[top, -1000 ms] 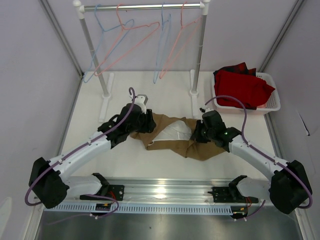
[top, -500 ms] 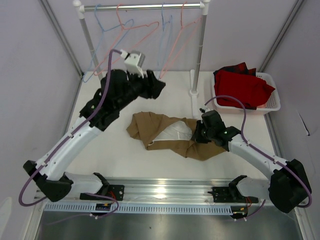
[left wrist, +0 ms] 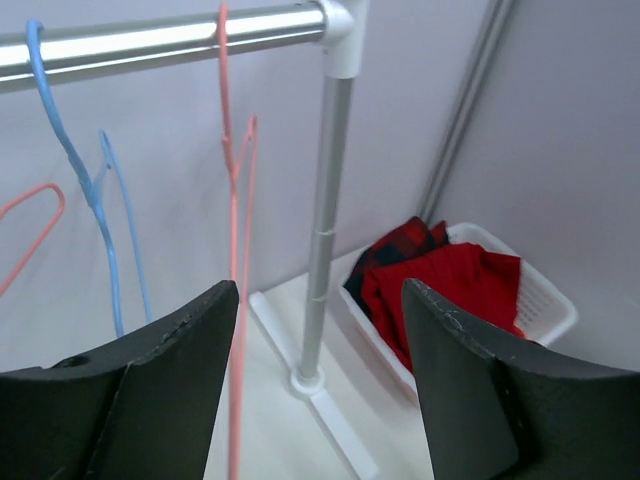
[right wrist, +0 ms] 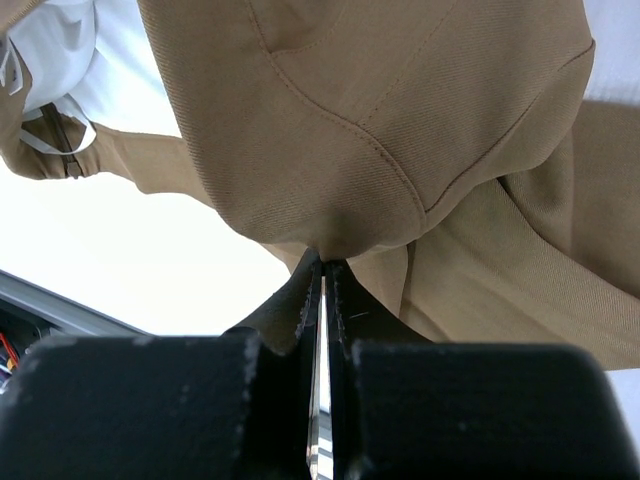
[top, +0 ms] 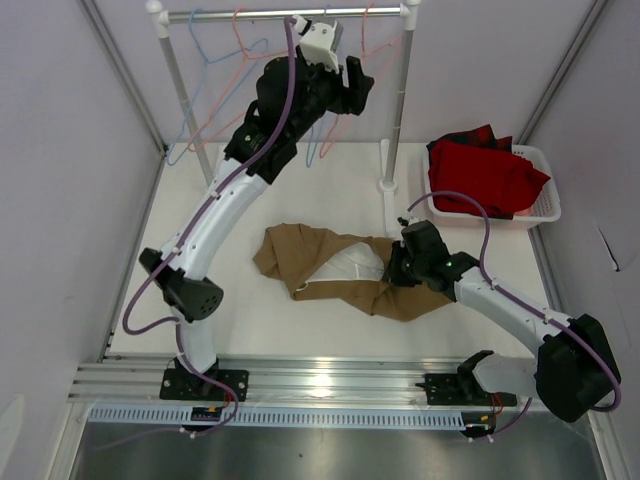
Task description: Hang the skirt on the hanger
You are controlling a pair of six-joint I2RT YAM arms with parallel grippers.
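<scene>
The tan skirt (top: 330, 262) lies crumpled on the table, its pale lining showing. My right gripper (top: 397, 268) is shut on a fold at its right end, and the right wrist view shows the cloth (right wrist: 380, 150) pinched between the closed fingers (right wrist: 300, 300). My left gripper (top: 355, 85) is raised at the clothes rack, open and empty. In the left wrist view a salmon-pink hanger (left wrist: 236, 200) hangs from the rail just ahead, beside the inner edge of my left finger (left wrist: 150, 390). A second pink hanger (top: 240, 95) hangs further left on the rail.
Light blue hangers (left wrist: 100, 200) hang on the same rail (left wrist: 150, 40). The rack's right post (left wrist: 325, 220) stands between my open fingers in the left wrist view. A white basket (top: 545, 205) of red cloth (top: 485, 175) sits at the right.
My left gripper let go of the skirt's left end, which dropped onto the table. It then rose and swung up to the rack. The right gripper kept its hold.
</scene>
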